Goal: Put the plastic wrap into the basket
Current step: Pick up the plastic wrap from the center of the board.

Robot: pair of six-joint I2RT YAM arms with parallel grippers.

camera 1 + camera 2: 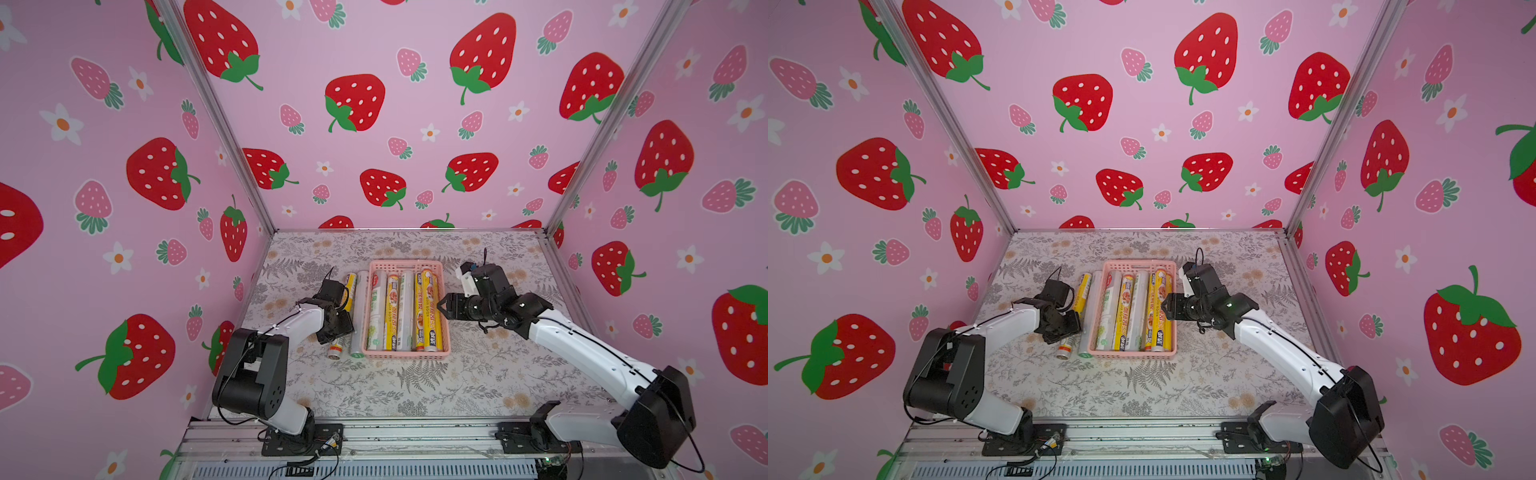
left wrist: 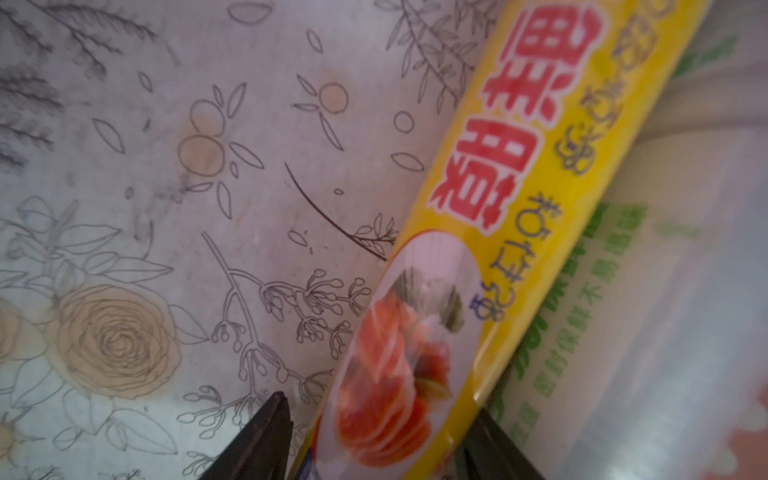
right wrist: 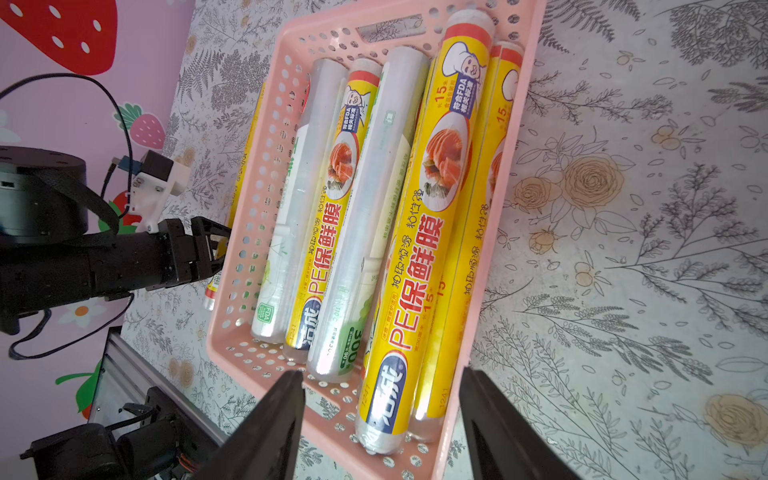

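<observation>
Plastic wrap (image 1: 405, 311) is lying mostly inside the pink basket (image 1: 405, 354) in the middle of the floral worktop (image 1: 415, 395). You are looking at five rolls there for sure, lined up side by side along its length, with the raised yellow roll (image 3: 428, 216) riding higher than its neighbours near the right wall. Two more are lying outside along the left wall: a clear roll (image 1: 360, 332) just beside the lattice, and a stray yellow roll (image 2: 478, 187) on the side of it away from the basket. Your left gripper (image 2: 380, 405) is sitting over the stray yellow roll with one finger on each side, but you cannot tell whether they are pressing on it. The clear roll and the basket's left wall are standing between that roll and the inside. Your right gripper (image 3: 382, 374) is hanging at the basket's right wall with its fingers apart, holding nothing.
</observation>
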